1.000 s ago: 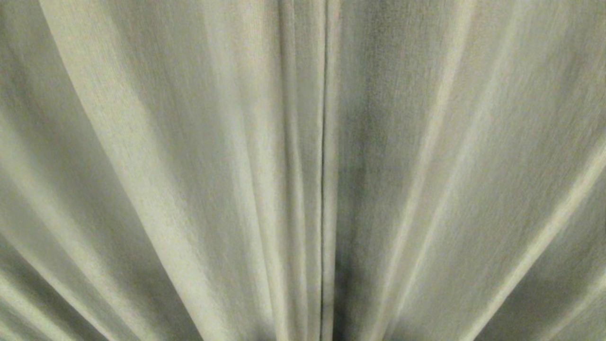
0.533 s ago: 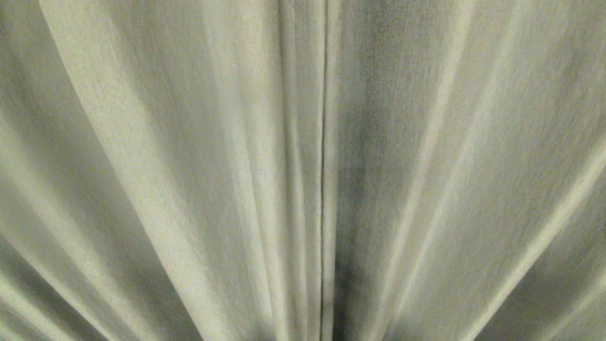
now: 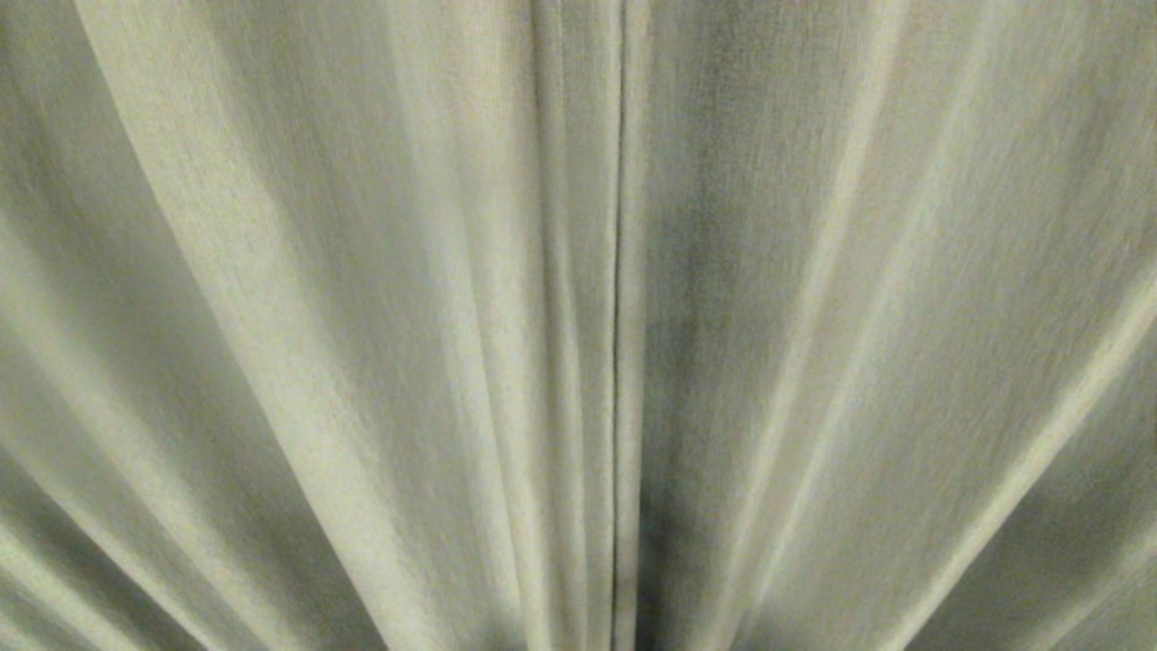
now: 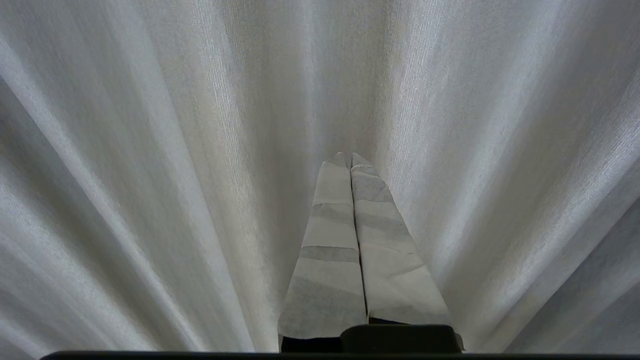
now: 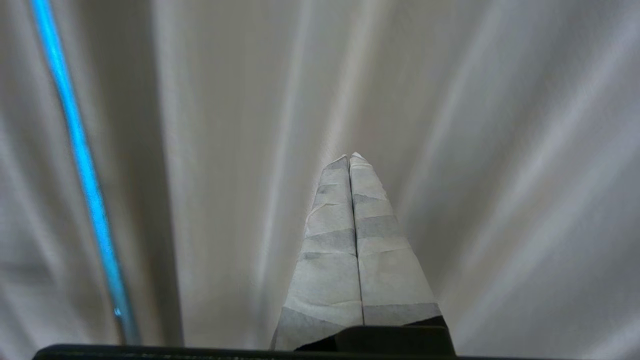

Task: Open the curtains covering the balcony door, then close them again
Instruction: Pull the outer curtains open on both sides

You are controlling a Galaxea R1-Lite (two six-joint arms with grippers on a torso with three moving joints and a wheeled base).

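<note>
Curtains [image 3: 362,325] hang fully drawn, their seam [image 3: 618,362] running twelve to six, as left gripper [image 4: 349,159] and right gripper [image 5: 350,159] point clenched and empty at folds; pinched tips risk sliding off cloth.

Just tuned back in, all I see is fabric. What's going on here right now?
The robot faces the drawn curtains; the two panels meet at a seam mid-view, so nothing is opened yet. The left gripper and the right gripper are both shut and empty, pointing at the fabric. A thin bright slit shows in the right wrist view.
</note>
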